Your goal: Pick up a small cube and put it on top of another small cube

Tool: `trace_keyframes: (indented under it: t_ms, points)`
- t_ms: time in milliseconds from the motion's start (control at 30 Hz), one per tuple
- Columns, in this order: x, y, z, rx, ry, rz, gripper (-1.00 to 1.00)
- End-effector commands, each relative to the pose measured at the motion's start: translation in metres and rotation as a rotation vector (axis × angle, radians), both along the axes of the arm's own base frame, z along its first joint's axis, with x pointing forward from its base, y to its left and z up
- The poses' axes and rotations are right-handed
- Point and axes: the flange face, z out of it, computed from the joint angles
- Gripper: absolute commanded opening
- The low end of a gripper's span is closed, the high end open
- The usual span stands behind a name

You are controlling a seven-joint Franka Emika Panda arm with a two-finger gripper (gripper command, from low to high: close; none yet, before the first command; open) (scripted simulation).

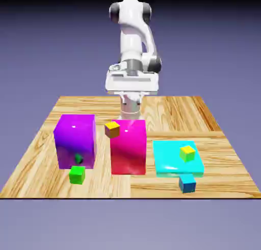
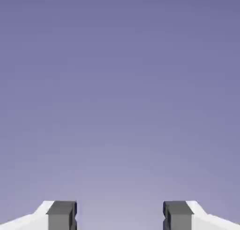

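Note:
The small blue cube rests on the wooden table near its front edge, just in front of a flat cyan block. In the exterior view my gripper hangs high above the table's far side, well away from every cube. Its fingers do not show clearly there. In the hand view the gripper is open: two grey fingertips stand wide apart with only the plain backdrop between them. No cube shows in that view.
A tall purple block stands at the exterior view's left, with a small green cube in front of it. A magenta block is in the middle, a small orange cube by its upper left corner. A small yellow cube sits on the cyan block.

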Motion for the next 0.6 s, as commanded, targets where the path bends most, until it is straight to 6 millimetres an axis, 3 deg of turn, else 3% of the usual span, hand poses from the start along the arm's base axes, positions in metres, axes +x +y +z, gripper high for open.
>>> trace_keyframes:
  t_ms: [0, 300, 567]
  points:
    - [0.008, 0.007, -0.007, -0.01, 0.036, 0.005, 0.0]
    - [0.069, 0.073, -0.083, -0.076, 0.35, 0.045, 0.0]
    - [0.1, 0.135, -0.159, -0.102, 0.599, 0.071, 0.0]
